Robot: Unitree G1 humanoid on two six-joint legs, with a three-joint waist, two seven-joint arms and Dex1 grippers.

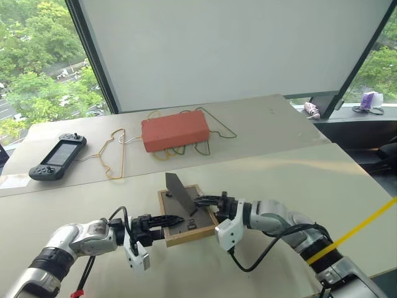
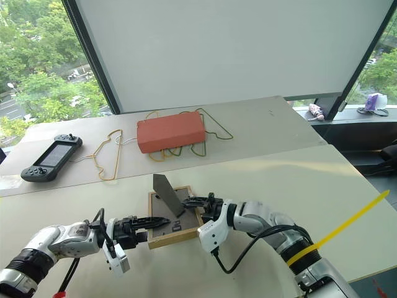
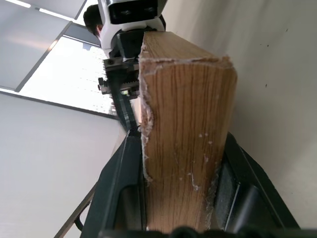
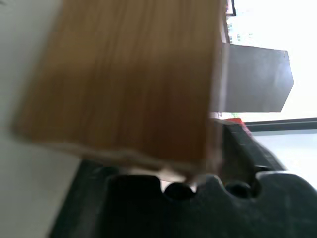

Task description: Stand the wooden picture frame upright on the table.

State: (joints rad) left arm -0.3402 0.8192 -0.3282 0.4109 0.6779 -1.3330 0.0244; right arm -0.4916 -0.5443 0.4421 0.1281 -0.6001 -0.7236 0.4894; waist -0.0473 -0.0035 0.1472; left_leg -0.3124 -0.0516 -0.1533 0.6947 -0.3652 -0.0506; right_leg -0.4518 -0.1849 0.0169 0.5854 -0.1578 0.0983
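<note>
The wooden picture frame (image 1: pixel 186 231) lies just above the table (image 1: pixel 279 180) near its front edge, dark back up, with its fold-out stand (image 1: pixel 180 193) raised. My left gripper (image 1: pixel 171 220) reaches in from the left and is shut on the frame's left edge; the left wrist view has the light wood (image 3: pixel 188 139) clamped between both black fingers. From the right, my right gripper (image 1: pixel 208 200) is closing on the frame's right edge, and the wood (image 4: pixel 129 74) sits between its fingers in the right wrist view, the stand (image 4: pixel 255 79) beyond.
An orange-red box (image 1: pixel 175 130) rests at the table's back on several thin clothes hangers. A black handheld game console (image 1: pixel 57 156) lies at the back left. A yellow strap (image 1: pixel 353 230) crosses my right arm. Windows run behind the table.
</note>
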